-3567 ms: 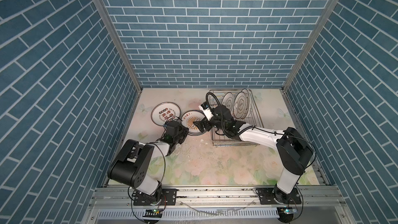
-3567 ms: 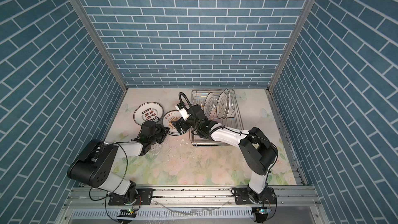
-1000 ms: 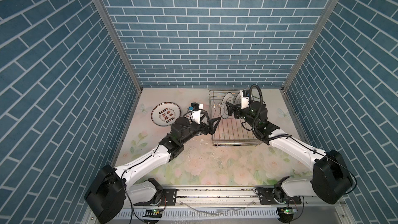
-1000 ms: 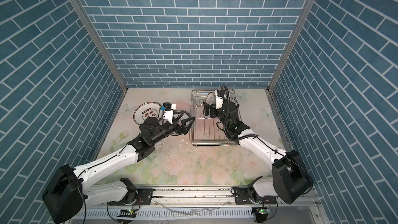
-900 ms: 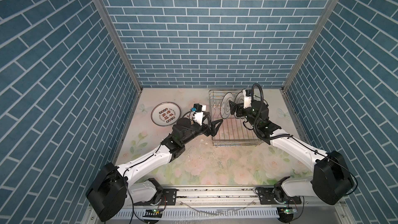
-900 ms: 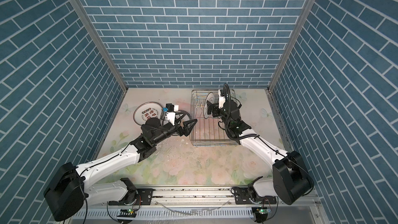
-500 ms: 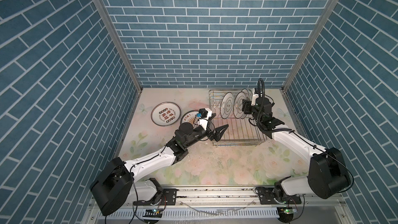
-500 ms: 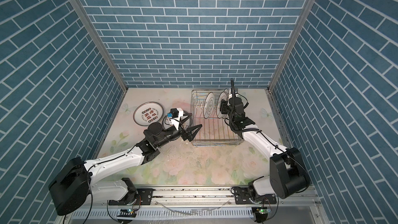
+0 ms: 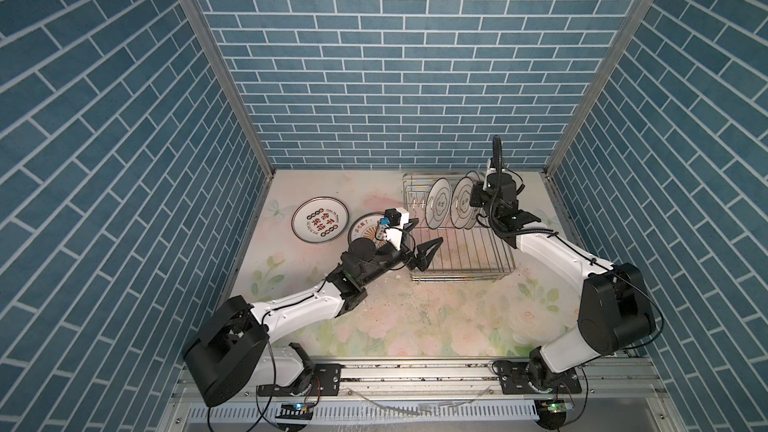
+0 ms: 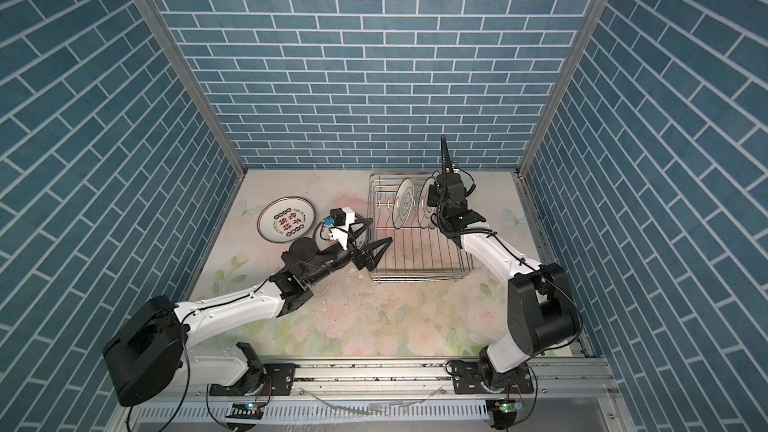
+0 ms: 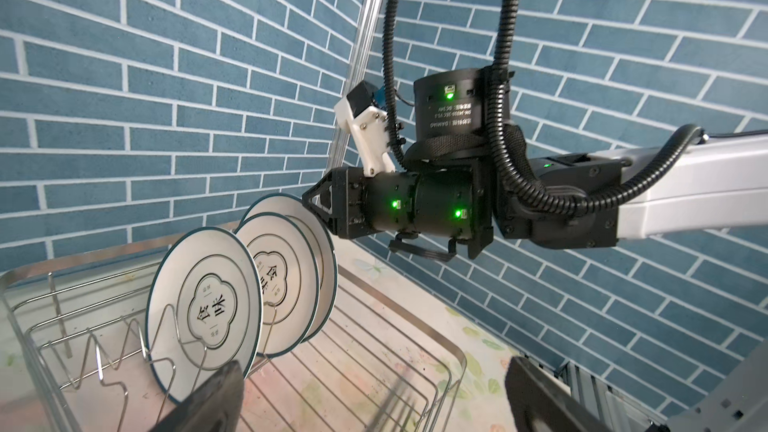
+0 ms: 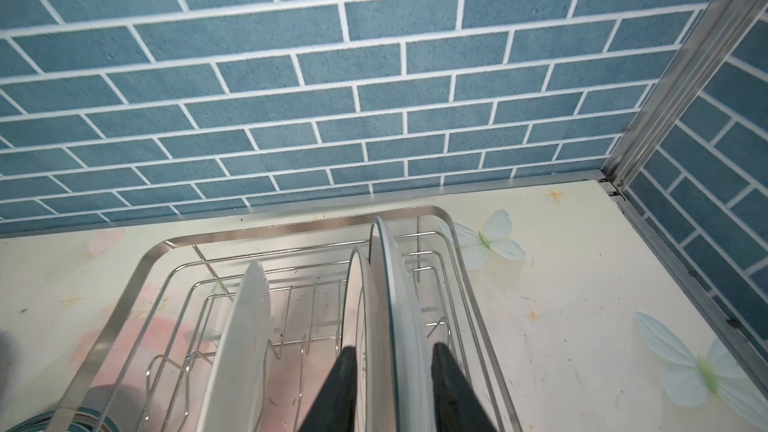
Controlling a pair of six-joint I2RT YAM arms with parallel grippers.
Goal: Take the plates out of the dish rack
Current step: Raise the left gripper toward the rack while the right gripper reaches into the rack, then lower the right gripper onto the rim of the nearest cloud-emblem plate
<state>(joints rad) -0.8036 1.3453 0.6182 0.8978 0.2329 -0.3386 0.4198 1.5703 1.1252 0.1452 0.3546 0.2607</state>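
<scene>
Twin high overhead views; both wrist views close on the dish rack (image 12: 291,224)

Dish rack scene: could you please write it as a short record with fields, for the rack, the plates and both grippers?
dish rack: silver wire, at the back right of the table
plates in rack: three, upright, in a row
plates on table: one single and one stack, lying flat, left of the rack
left gripper: open, empty, over the rack's near left corner
right gripper: jaws either side of the rightmost plate, at its rim; grip not certain
</scene>
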